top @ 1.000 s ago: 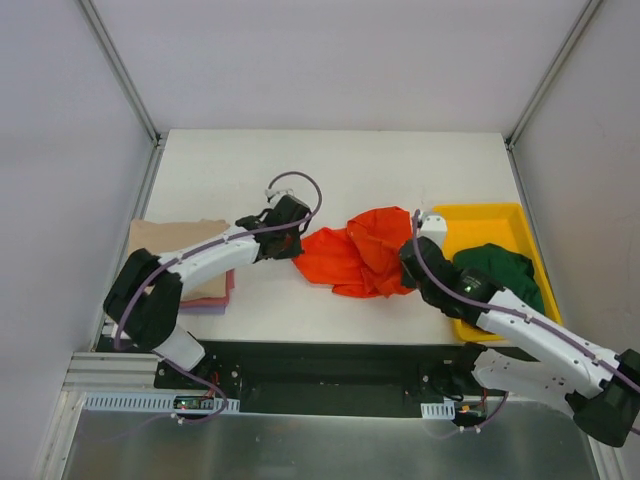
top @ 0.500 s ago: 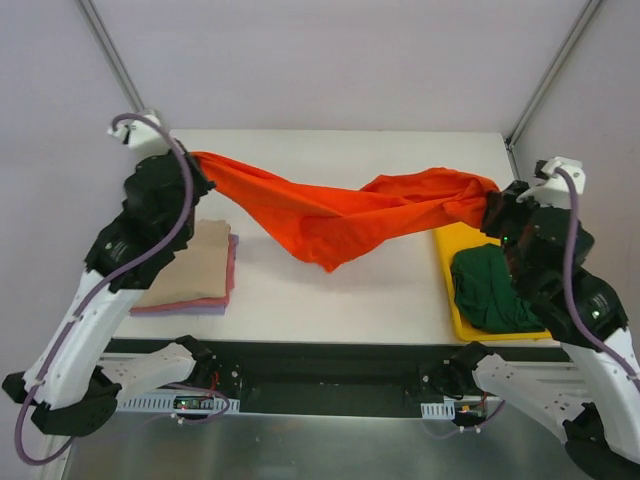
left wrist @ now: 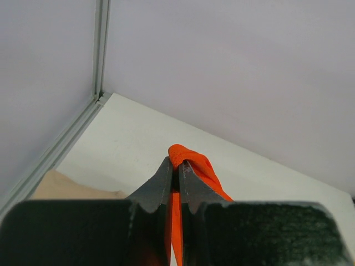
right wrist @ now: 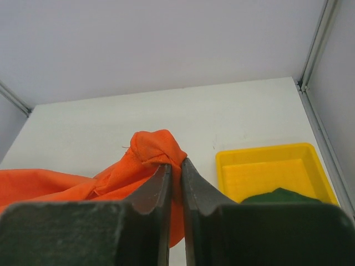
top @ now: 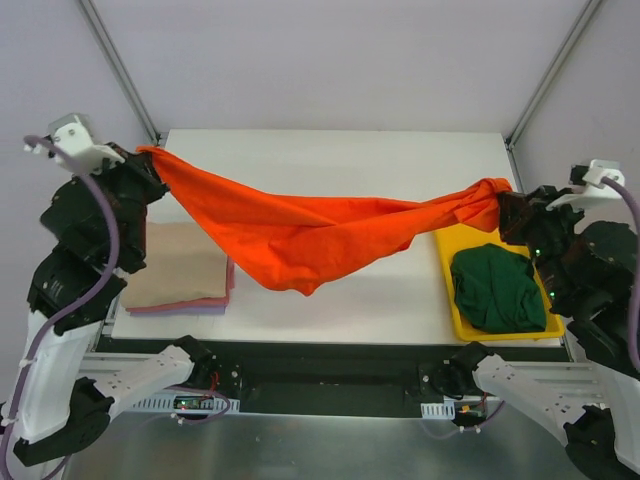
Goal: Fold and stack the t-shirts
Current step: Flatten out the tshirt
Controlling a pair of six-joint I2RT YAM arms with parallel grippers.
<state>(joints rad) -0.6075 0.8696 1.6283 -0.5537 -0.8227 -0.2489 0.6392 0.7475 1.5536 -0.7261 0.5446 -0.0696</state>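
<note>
An orange-red t-shirt (top: 300, 235) hangs stretched in the air above the table between both arms, sagging in the middle. My left gripper (top: 150, 158) is shut on its left end (left wrist: 188, 158), raised high at the far left. At the far right, above the tray, my right gripper (top: 503, 197) is shut on the shirt's bunched other end (right wrist: 152, 149). A dark green t-shirt (top: 497, 289) lies crumpled in the yellow tray (top: 448, 275). A folded stack with a tan t-shirt (top: 180, 265) on top, and pink and lavender edges (top: 229, 285) below it, rests at the left.
The white table (top: 340, 160) is walled by grey panels with metal frame posts (top: 120, 70) at the back corners. The arm bases and a black rail (top: 330, 375) run along the near edge.
Both arms lifted the orange-red shirt from a heap on the table and pulled apart, the left going up and left, the right up and right. The shirt now hangs spread between them.
</note>
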